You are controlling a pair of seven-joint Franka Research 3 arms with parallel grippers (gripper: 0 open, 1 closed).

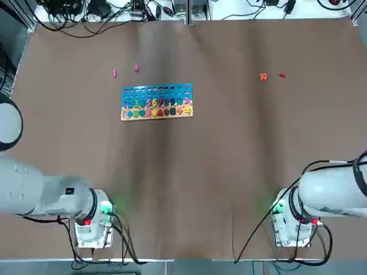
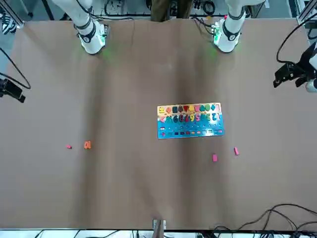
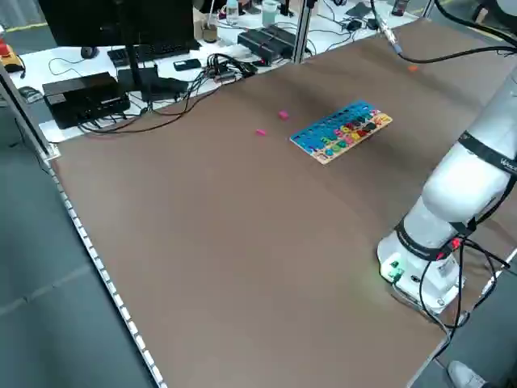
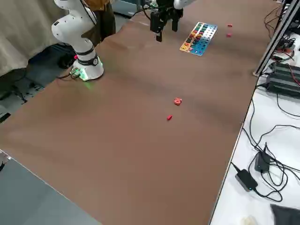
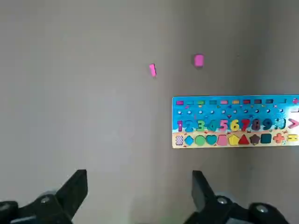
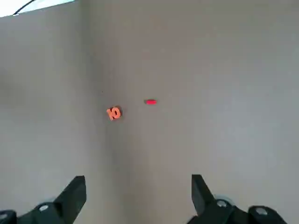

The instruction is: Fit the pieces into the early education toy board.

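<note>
brown, smooth and broad, the worktop (image 1: 218, 172) spreads out before both white robot arms, with a person's trousered legs (image 2: 171, 9) behind its near edge. the left tool (image 5: 139, 171) is out at the worktop's left side, the right tool (image 6: 138, 176) at its right side; both are open, fingers wide apart, with nothing between them. farther on, left of centre, lies the flat rectangular toy board (image 1: 156, 102), blue with colourful numerals above a tan wooden strip of coloured shapes. well apart from it, to the right, are an orange "10" piece (image 1: 263, 77) and a small red piece (image 1: 282, 75) near each other. just beyond the board lie two small pink pieces (image 1: 136, 67), apart. black cables (image 1: 97, 28) tangle past the far edge.
</note>
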